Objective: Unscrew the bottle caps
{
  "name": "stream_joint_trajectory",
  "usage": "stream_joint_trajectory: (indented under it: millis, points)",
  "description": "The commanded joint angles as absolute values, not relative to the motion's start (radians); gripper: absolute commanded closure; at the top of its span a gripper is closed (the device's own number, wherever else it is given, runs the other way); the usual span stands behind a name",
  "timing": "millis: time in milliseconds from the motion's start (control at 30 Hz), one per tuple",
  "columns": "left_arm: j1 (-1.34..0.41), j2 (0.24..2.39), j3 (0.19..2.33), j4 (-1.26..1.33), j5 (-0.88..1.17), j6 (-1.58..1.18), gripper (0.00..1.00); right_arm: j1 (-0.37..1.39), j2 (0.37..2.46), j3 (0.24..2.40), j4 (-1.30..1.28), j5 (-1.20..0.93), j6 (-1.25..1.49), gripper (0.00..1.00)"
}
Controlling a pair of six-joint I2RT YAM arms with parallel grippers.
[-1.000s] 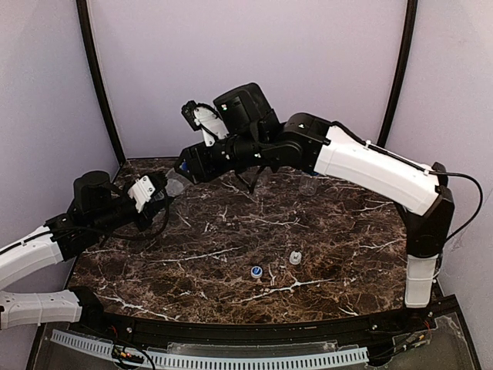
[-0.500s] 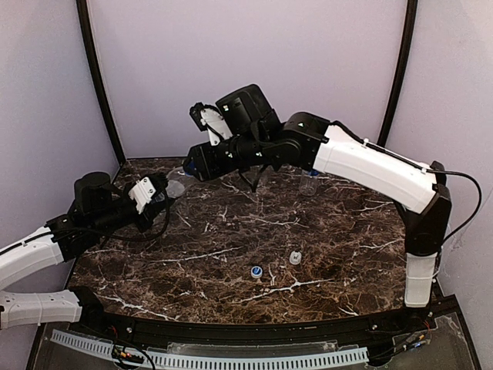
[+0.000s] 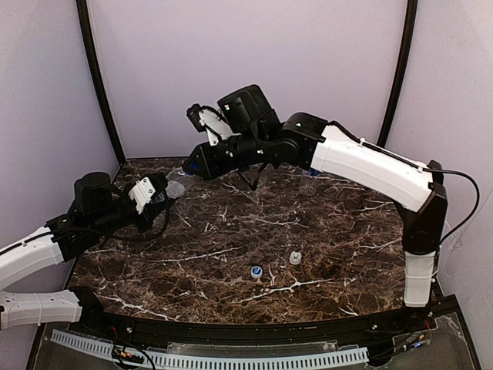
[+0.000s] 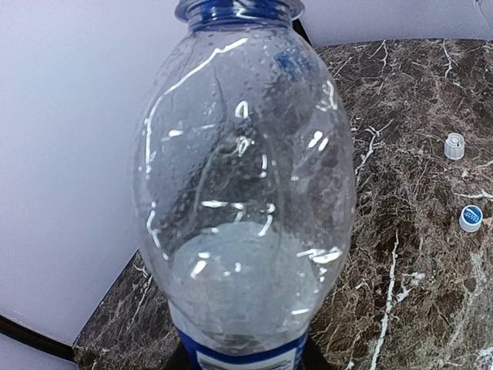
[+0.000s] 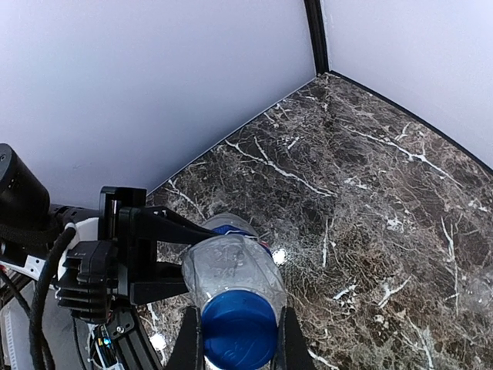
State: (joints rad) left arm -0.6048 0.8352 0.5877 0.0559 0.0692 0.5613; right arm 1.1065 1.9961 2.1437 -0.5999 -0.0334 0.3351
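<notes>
The right claw (image 5: 240, 343) is pinched shut on the dark blue cap (image 5: 237, 325) of the bottle (image 4: 243, 193), gripped at its labelled base by the left claw (image 3: 160, 194) above the left rear of the bench (image 3: 339, 231). Best twist squarely about the neck, left grip firm.

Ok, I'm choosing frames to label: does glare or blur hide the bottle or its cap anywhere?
Left wrist: white glare streaks cross the bottle, otherwise sharp. Right wrist: the dark blue cap is crisp, no glare. Top external: evenly lit, but both are tiny, partly hidden by the right arm.
</notes>
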Motion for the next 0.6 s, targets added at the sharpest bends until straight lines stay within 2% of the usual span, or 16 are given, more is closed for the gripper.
stream_joint_trajectory:
  millis: [0,100,133,267,400,567]
  points:
    - [-0.609,0.812,0.587,0.068,0.161,0.527,0.91,1.097,2.005,2.11,-0.57,-0.303,0.2,1.0]
    - [-0.609,0.808,0.609,-0.01,0.294,0.499,0.91,1.1,1.98,2.055,-0.609,-0.503,0.025,1.0]
    - [-0.609,0.803,0.614,-0.04,0.395,0.5,0.91,1.108,1.959,2.011,-0.616,-0.551,-0.059,1.0]
    - [-0.609,0.793,0.638,-0.214,0.724,0.518,0.91,1.149,1.847,1.845,-0.653,-0.612,-0.37,1.0]
    - [-0.611,0.795,0.641,-0.347,0.877,0.56,0.9,1.202,1.795,1.783,-0.775,-0.56,-0.699,1.0]
    - [-0.616,0.791,0.658,-0.448,0.885,0.672,0.9,1.255,1.819,1.828,-0.939,-0.369,-0.952,1.0]
